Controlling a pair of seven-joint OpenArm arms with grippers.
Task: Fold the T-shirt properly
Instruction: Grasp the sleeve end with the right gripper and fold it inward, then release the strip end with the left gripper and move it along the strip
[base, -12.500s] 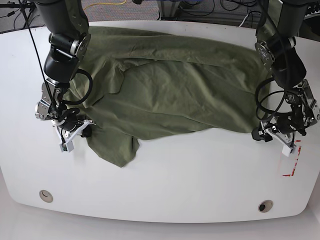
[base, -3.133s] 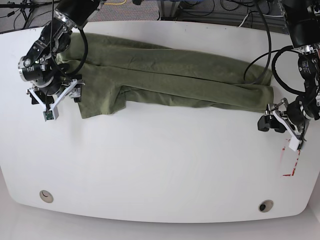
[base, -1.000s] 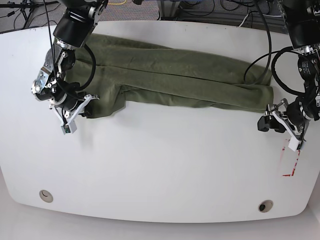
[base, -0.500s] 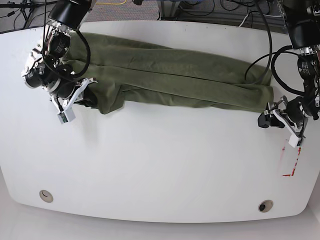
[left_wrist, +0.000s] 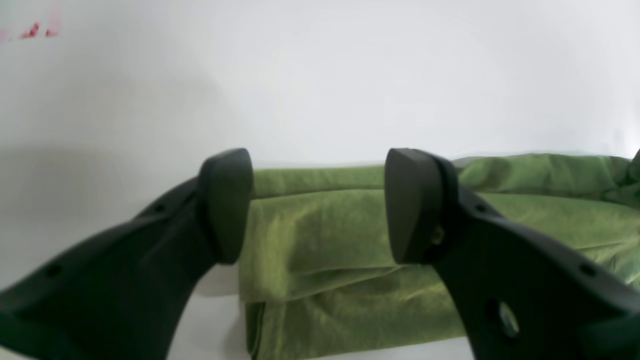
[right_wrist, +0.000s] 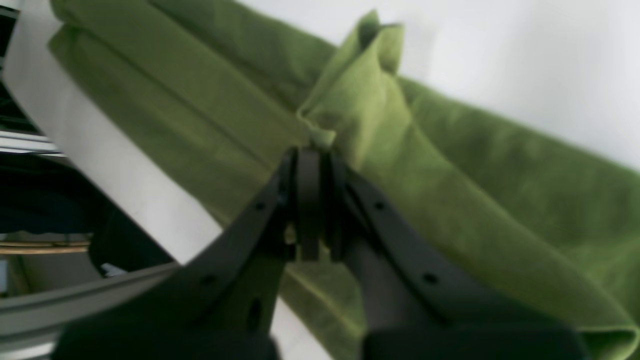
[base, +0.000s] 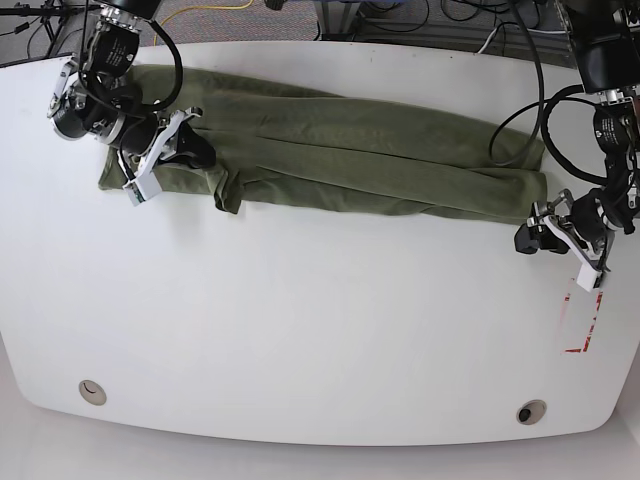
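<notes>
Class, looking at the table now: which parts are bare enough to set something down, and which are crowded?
Bare: the wide near half of the white table, below the T-shirt. Crowded: the far strip under the shirt, the right gripper pinching its end, and the left gripper beside the other end.

Both arms: black housings with silver metal rings at the joints, white bracket plates at the wrists. Right gripper (base: 190, 150) and left gripper (base: 533, 238) use matte black moulded fingers, each long and tapering, with small round holes down the side. Left fingertips (left_wrist: 227, 200) end in flat, rounded-rectangle black pads. Right fingers (right_wrist: 310, 200) are narrow and slab-like at the tip. Black cables loop loose off both forearms; the left arm's bundle hangs in wide arcs beside its wrist. A small green-tipped white tab sticks off the right wrist bracket.
</notes>
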